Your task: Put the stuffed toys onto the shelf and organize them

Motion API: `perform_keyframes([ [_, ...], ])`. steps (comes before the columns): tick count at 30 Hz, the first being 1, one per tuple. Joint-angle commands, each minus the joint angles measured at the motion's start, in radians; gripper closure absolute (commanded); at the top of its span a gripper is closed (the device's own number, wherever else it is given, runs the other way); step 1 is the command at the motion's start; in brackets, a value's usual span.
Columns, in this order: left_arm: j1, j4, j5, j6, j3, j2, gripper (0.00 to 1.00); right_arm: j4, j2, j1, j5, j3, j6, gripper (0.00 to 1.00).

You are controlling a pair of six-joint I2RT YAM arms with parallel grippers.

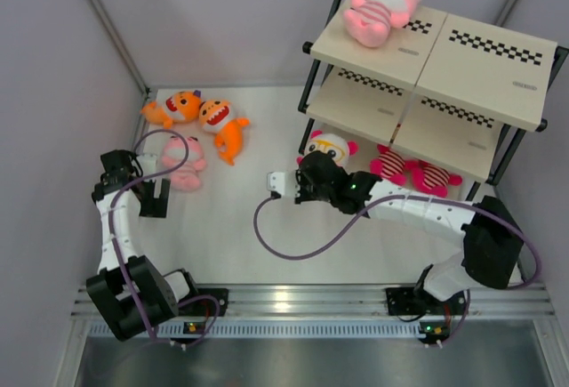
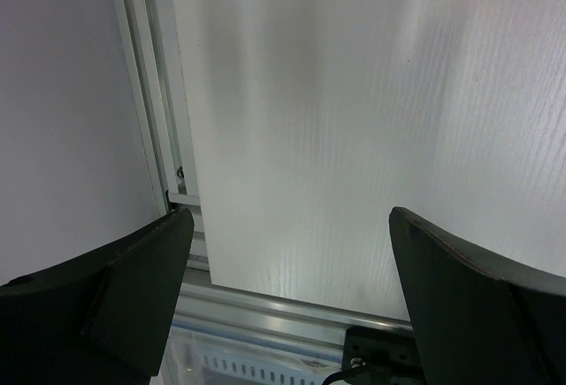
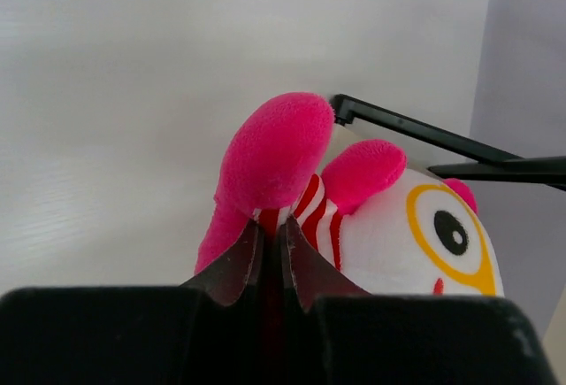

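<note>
My right gripper (image 1: 311,173) is shut on a magenta-and-white toy with yellow glasses, pinching its striped body (image 3: 305,217) between the fingertips beside the shelf's front left leg. The shelf (image 1: 427,58) stands at the back right. A pale pink striped toy (image 1: 380,9) lies on its top board. Two magenta-and-white toys (image 1: 416,172) lie on the floor under it. Two orange sharks (image 1: 203,116) and another pale pink toy (image 1: 182,162) lie at the back left. My left gripper (image 1: 153,198) is open and empty next to that pink toy; its fingers (image 2: 133,288) frame bare table.
Grey walls close in the white table (image 1: 231,218) on the left, back and right. An aluminium rail (image 1: 293,302) with both arm bases runs along the near edge. A purple cable (image 1: 293,249) loops over the table from the right arm.
</note>
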Motion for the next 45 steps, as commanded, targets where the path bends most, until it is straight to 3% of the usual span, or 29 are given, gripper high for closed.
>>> perform_keyframes([
  [1,0.004,-0.011,0.015,0.008,0.003,-0.029,0.01,0.132,-0.011,-0.106,-0.14,0.025,-0.145,1.0],
  [4,0.004,-0.011,0.012,0.01,0.002,-0.035,0.01,0.111,0.035,-0.19,-0.211,0.062,-0.172,1.0],
  [9,0.004,-0.011,0.009,0.016,0.003,-0.034,0.01,0.082,0.1,-0.293,-0.338,0.086,-0.362,1.0],
  [17,0.003,-0.011,-0.002,0.028,-0.006,-0.053,0.01,0.144,0.242,-0.411,-0.253,0.113,-0.383,1.0],
  [21,0.003,-0.011,-0.003,0.028,-0.013,-0.052,0.01,0.14,0.274,-0.442,-0.281,0.125,-0.38,1.0],
  [24,0.003,-0.013,-0.002,0.026,-0.018,-0.053,0.01,0.109,0.291,-0.453,-0.308,0.123,-0.418,0.92],
  [26,0.003,-0.011,0.0,0.026,-0.02,-0.052,0.01,0.163,0.287,-0.451,-0.286,0.094,-0.393,0.75],
  [27,0.003,-0.011,0.0,0.026,-0.021,-0.053,0.01,0.178,0.272,-0.45,-0.282,0.082,-0.392,0.55],
  [28,0.003,-0.013,0.001,0.028,-0.021,-0.052,0.01,0.19,0.262,-0.448,-0.278,0.073,-0.396,0.01],
  [31,0.004,-0.022,0.023,0.037,-0.02,-0.049,0.01,0.188,0.213,-0.436,-0.274,0.054,-0.395,0.0],
  [38,-0.003,-0.054,0.262,0.028,0.069,0.006,0.01,0.258,0.075,-0.371,-0.248,-0.006,-0.344,0.01],
  [41,-0.093,-0.049,0.251,0.005,0.132,0.069,0.01,0.258,0.028,-0.345,-0.251,-0.01,-0.321,0.01],
  [45,-0.322,0.007,0.107,-0.01,0.21,0.193,0.01,0.261,-0.056,-0.304,-0.291,-0.016,-0.265,0.01],
])
